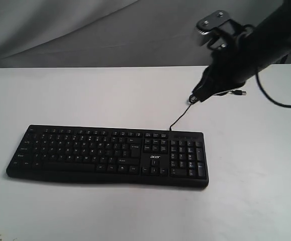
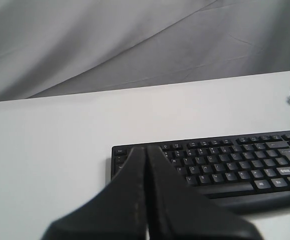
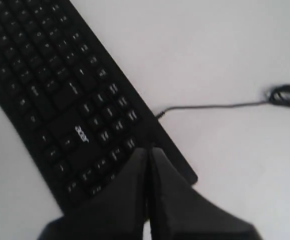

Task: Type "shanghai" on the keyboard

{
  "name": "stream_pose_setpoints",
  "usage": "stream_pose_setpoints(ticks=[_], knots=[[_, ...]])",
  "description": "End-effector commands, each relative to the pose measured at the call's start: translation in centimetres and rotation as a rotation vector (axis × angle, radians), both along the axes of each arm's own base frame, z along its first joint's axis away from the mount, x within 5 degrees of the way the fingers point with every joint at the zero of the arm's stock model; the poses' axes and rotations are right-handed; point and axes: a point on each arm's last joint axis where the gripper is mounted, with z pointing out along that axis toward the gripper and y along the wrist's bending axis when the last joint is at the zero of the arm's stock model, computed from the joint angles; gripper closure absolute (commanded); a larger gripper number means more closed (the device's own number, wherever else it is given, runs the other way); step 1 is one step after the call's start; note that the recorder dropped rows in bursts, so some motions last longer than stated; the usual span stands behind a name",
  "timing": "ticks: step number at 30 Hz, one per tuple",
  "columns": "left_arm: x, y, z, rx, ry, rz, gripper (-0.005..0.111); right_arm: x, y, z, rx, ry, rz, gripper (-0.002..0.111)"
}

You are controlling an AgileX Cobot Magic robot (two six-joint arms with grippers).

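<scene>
Keyboard, wide, flat, black plastic, lies on the white table, long axis left to right in the exterior view. Left gripper, clenched empty, points at its letter end. Right gripper, likewise clenched, hangs raised behind the number-pad end.

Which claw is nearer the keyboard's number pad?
The right black gripper, by the black plastic keyboard's number-pad end; the left gripper faces the opposite end.
</scene>
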Motion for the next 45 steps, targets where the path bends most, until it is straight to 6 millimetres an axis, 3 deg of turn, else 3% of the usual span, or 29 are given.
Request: stream_pose_setpoints(ticks=[1,7,14,18,21,30,45], knots=[[0.0,0.0,-0.1,-0.003,-0.003,-0.004,0.107,-1.6,5.2,-0.1,0.025,-0.094,0.118,0.108],[0.0,0.0,-0.1,-0.003,-0.003,-0.004,0.107,-3.7,12.4,-0.3,0.079,-0.061,0.273,0.108],[0.0,0.0,-0.1,-0.003,-0.003,-0.004,0.107,-5.0,22.3,-2.5,0.072,-0.086,0.47,0.108],[0.0,0.0,-0.1,-0.003,-0.003,-0.004,0.107,-3.9,26.6,-5.3,-0.058,-0.123,0.483,0.108],[0.0,0.0,-0.1,-0.003,-0.003,-0.004,0.107,-2.9,28.6,-6.8,-0.088,-0.079,0.512,0.108],[0.0,0.0,-0.1,-0.003,-0.003,-0.004,0.107,-0.4,31.9,-9.1,-0.058,-0.088,0.536,0.108],[0.0,0.0,-0.1,-0.003,-0.003,-0.004,0.107,0.5,32.1,-10.3,-0.049,-0.111,0.514,0.108]])
